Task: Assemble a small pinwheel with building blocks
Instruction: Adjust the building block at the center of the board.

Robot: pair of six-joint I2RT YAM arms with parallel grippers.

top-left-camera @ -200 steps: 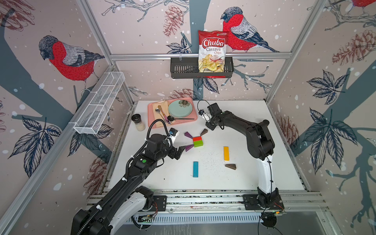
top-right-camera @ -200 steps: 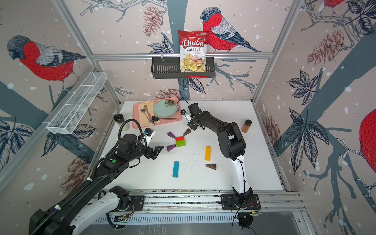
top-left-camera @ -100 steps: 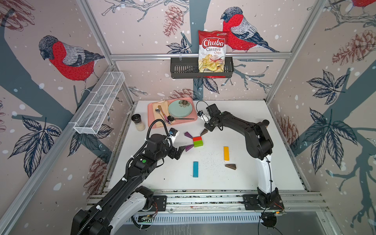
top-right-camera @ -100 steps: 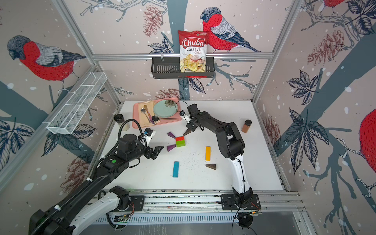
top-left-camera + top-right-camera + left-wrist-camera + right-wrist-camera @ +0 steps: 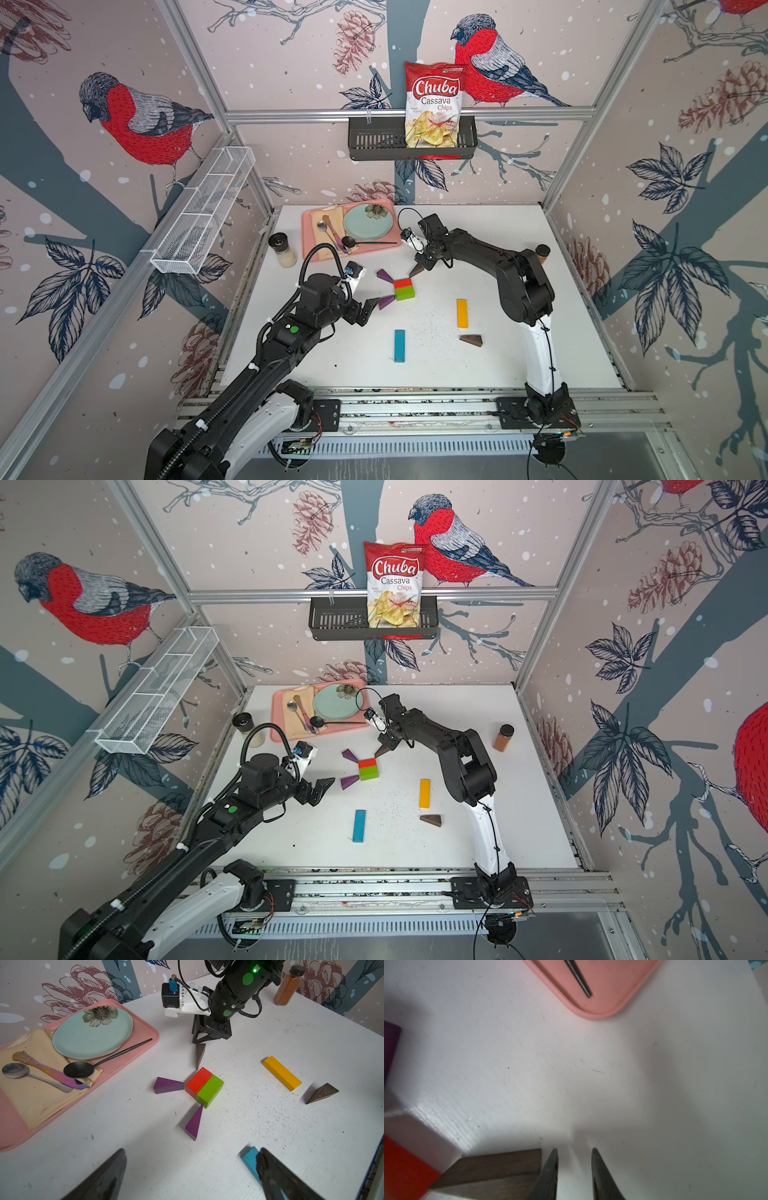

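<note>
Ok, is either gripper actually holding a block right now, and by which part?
Neither. The right gripper is nearly closed on nothing, one finger beside the wide end of the brown wedge; the left gripper is open and empty.

red block [image 5: 199,1079], green block [image 5: 209,1089], pink tray [image 5: 145,1029]

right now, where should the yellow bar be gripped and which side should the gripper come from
Pinch the yellow bar across its two long faces, near mid-length, coming straight down from above. It lies flat on the table with bare surface along both long sides, while the loose brown wedge sits close off its near end, crowding an endwise grip.
</note>
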